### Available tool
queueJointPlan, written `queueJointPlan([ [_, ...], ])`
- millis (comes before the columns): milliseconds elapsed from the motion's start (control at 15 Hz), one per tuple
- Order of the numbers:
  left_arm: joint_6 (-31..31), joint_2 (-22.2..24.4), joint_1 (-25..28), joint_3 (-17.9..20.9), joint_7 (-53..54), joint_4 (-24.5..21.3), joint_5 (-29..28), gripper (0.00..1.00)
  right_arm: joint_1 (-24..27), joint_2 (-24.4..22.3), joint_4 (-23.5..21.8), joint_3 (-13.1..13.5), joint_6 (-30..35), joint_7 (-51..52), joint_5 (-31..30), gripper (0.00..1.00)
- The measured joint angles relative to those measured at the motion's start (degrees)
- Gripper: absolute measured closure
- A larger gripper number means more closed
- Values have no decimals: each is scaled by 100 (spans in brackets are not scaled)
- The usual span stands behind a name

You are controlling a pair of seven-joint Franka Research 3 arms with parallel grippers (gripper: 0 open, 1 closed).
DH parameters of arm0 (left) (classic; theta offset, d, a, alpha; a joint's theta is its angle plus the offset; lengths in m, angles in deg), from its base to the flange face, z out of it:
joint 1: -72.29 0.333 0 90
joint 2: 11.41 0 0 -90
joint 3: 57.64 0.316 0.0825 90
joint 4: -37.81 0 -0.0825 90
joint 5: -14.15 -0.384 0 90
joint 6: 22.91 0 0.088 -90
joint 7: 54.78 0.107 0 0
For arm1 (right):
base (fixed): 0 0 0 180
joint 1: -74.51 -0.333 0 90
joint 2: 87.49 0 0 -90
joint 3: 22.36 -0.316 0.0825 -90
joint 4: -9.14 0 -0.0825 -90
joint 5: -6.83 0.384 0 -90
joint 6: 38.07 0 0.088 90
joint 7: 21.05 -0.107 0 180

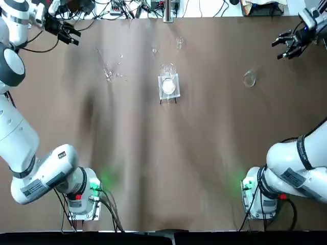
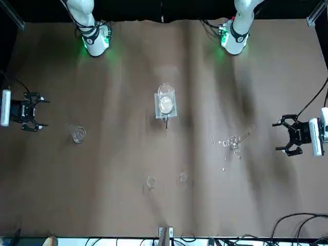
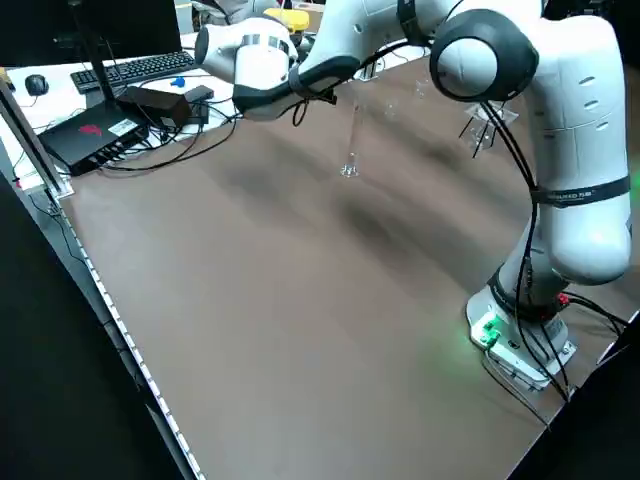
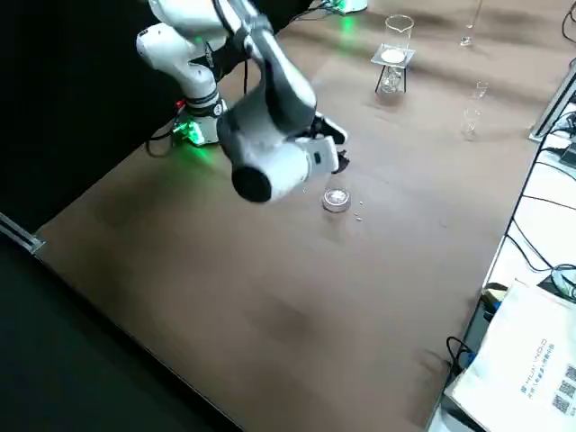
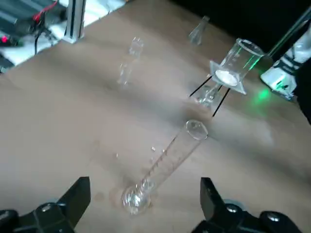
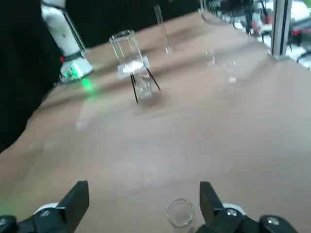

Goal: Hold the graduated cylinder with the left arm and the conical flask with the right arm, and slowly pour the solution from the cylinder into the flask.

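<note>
The brown tabletop [image 1: 194, 153] carries a clear beaker on a small square black-legged stand [image 1: 168, 86] near its middle, and everything else can be placed from that stand.

The graduated cylinder [image 5: 163, 167] stands upright on its round foot well to the robot's left of the stand, with a scatter of tiny clear glass bits [image 1: 118, 71] just beside its foot. In the left side view it shows as a slim clear tube [image 3: 352, 140] rising from the tabletop. The left pincer [image 5: 141, 206] hangs above and just behind the cylinder as seen from its own wrist camera, fingers wide apart with nothing between them; in the top view it [image 1: 69, 34] sits at the far left corner, well apart from the stand.

The conical flask [image 1: 249, 78] stands upright well to the robot's right of the stand. The right pincer [image 6: 141, 206] hangs near it, fingers spread wide and empty, with the flask's round rim [image 6: 180, 212] showing low between them but not touching either finger. In the top view this pincer [image 1: 286, 45] is beyond the flask, near the far right edge.

Two small clear glass vessels [image 2: 151, 182] [image 2: 183, 177] stand beyond the stand, away from the arms' bases, close to each other.
</note>
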Motion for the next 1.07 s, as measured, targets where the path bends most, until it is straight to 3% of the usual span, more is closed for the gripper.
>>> queueJointPlan([
  [67, 153, -109, 11, -1, 341, 3, 238, 0, 105, 344, 5, 0, 125, 468, 196, 0],
  [267, 476, -205, 11, -6, 495, 6, 501, 0, 172, 702, 27, 0, 262, 1021, 289, 0],
  [867, 606, -1047, 161, 6, 1866, 5, 1171, 0, 175, 929, 54, -28, 292, 1732, 306, 0],
  [1067, 660, -1249, 166, 6, 3117, 4, 1378, 0, 223, 1052, 55, -23, 292, 1800, 307, 0],
])
